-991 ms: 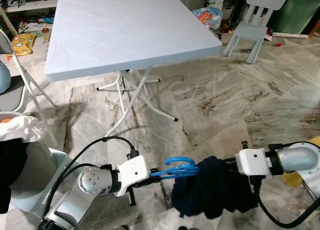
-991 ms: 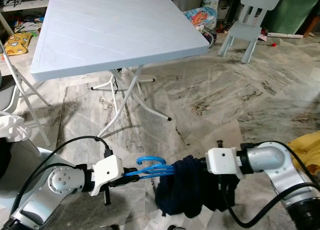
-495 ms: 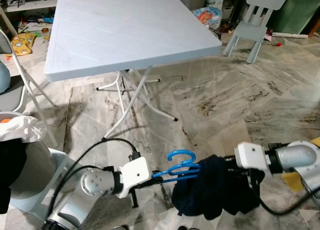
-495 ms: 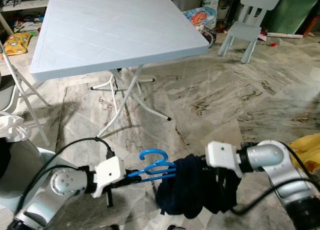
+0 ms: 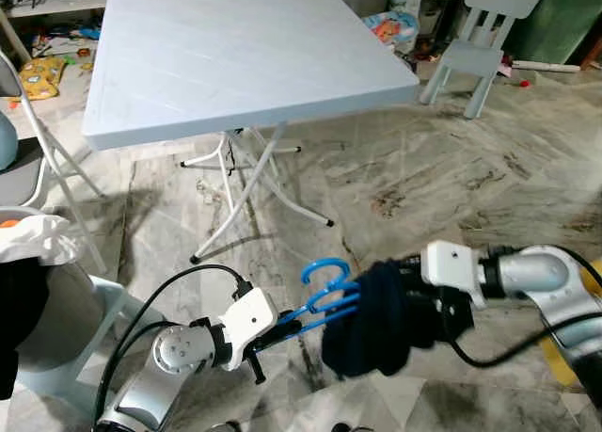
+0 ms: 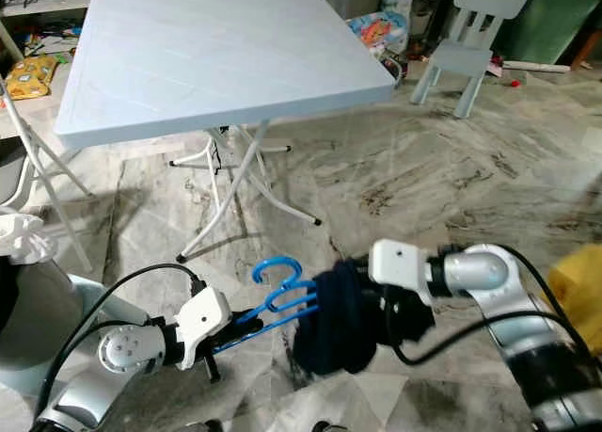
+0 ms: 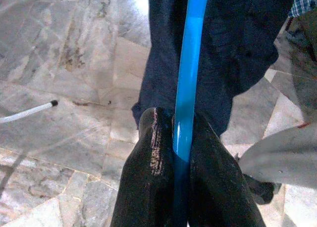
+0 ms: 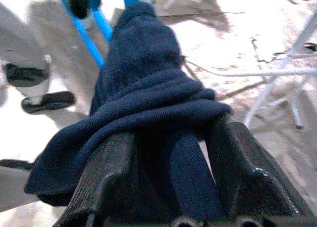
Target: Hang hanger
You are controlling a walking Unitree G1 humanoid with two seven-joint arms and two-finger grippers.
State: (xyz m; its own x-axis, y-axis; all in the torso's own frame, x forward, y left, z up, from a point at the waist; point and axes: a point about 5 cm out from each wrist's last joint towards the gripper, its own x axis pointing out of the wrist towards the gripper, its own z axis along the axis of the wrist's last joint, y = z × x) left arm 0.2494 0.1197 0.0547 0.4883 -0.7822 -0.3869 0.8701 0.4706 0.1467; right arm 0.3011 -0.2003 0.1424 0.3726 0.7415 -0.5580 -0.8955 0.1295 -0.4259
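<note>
A: Left gripper (image 7: 173, 153) is seen clamped on the hanger (image 5: 324, 291), with the blue bar pinched between its two black fingers (image 7: 151, 167).

B: And the right gripper (image 8: 173, 187)?

A: It is closed on the garment (image 5: 376, 319), a fold of which is pressed between its ribbed pads.

B: Where is the hanger held?

A: It is held low over the floor (image 5: 451, 168), between the two arms and in front of the table (image 5: 235, 56), with its hook tilted upward. One end is buried in the garment.

B: How far along is the task judged to be?

A: Early to middle. The garment appears only bunched around one end, not spread over the bar. No rail or rack is made out, so the hanging itself is judged still to be done.

B: Materials?

A: The hanger looks like smooth, thin, rigid plastic. The garment is a dark navy knit, thick, soft and slumped in folds. The floor is veined, glossy stone, and the table top is pale moulded plastic on thin white legs.
</note>
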